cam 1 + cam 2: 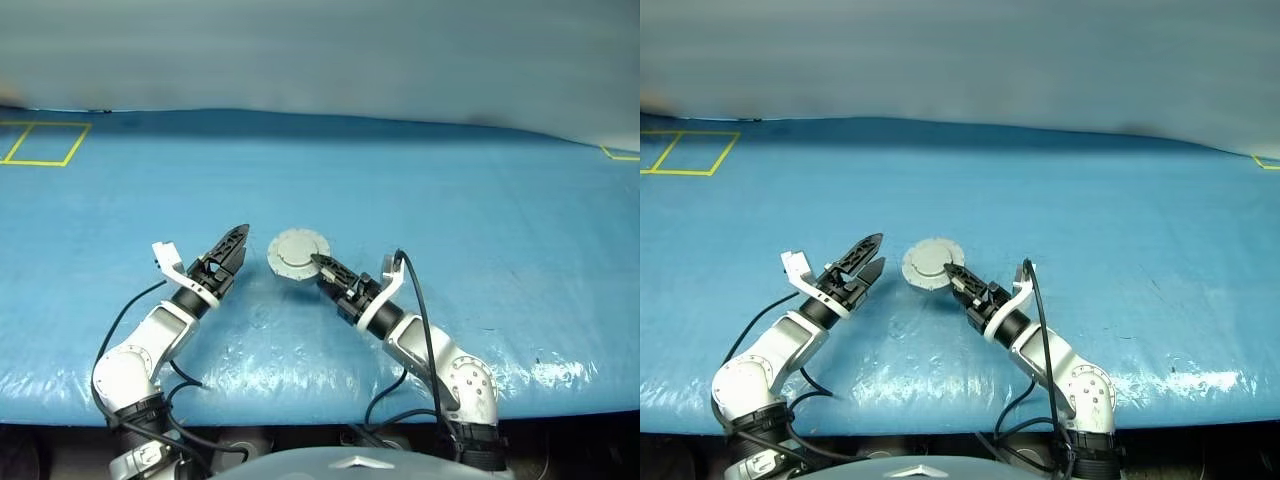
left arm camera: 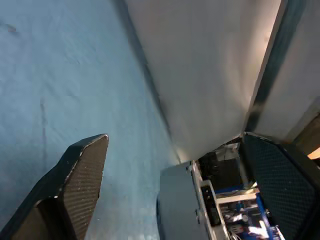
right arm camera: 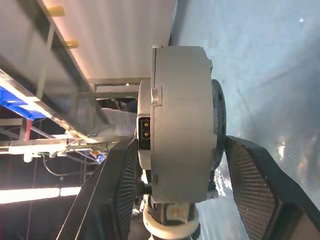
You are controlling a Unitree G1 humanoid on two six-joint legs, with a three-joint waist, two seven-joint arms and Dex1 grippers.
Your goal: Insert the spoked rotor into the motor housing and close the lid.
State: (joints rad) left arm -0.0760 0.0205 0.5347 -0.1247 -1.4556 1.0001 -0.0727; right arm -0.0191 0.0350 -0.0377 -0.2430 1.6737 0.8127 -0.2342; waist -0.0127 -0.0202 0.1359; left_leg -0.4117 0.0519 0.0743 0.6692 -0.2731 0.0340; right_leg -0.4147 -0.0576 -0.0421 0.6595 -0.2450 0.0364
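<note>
The motor housing (image 1: 297,252), w/ the lid (image 3: 216,125) shut against it, is sitting between the two fingers of the right gripper (image 1: 322,266), above the blue table cover (image 1: 480,230) near the front-centre. From the head cam it's showing as a plain grey round puck w/ small tabs round the edge, its flat face looking up toward the cam. The right wrist cam is looking at it edge-on: thick grey body, a small connector on one side, darker disc on the other, one finger pad on each side, so the right jaws are gripping the housing at roughly mid spread. The left gripper (image 1: 235,247) is hovering just left of the housing, not touching, its jaws standing wide apart w/ nothing between them. Spoked rotor isn't discernible, presumably inside.
</note>
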